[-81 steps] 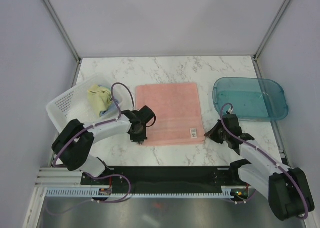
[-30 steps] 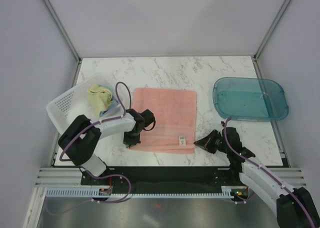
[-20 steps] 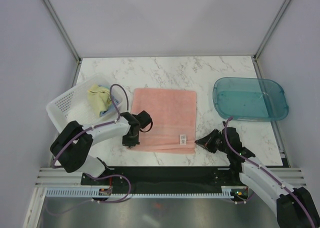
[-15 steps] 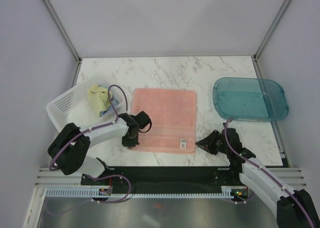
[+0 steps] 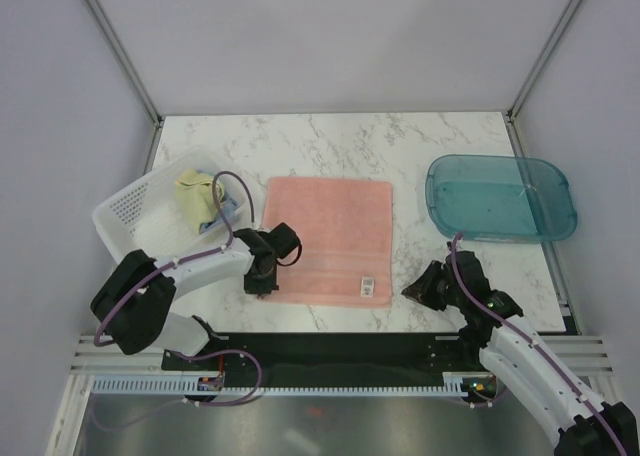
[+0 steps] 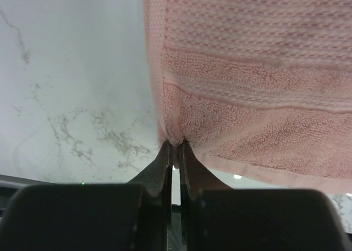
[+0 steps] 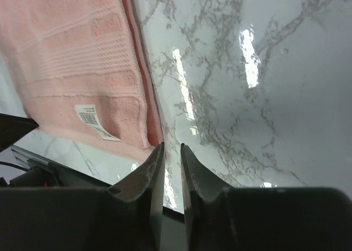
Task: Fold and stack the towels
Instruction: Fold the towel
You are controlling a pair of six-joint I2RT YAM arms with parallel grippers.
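A salmon-pink square terry towel (image 5: 328, 238) lies flat and folded in half on the white marble surface (image 5: 340, 136). Its near hem is now close to the surface's near edge, after it slid toward the arms and a little left over the past few seconds. Its small white tag (image 5: 367, 286) sits by the near-right corner.

The left arm (image 5: 190, 264) reaches in low, and the left jaws are clenched on the towel's near-left corner, with a tuft of pile caught at their tips. The right arm (image 5: 520, 346) has eased back from the near-right corner. The right jaws stand slightly parted and grasp nothing, with bare marble between them and their tips just beside the towel's right edge.

With the cloth drawn in front of both arms and one corner pinched, the next fold looks ready to begin once the right side takes its corner. One fold is already made.

A pale-yellow-and-teal towel (image 5: 197, 191) waits crumpled in the white perforated plastic basket (image 5: 120, 216) at the left edge. The teal translucent plastic tray (image 5: 500, 201) stands at the right edge, well apart from the work.
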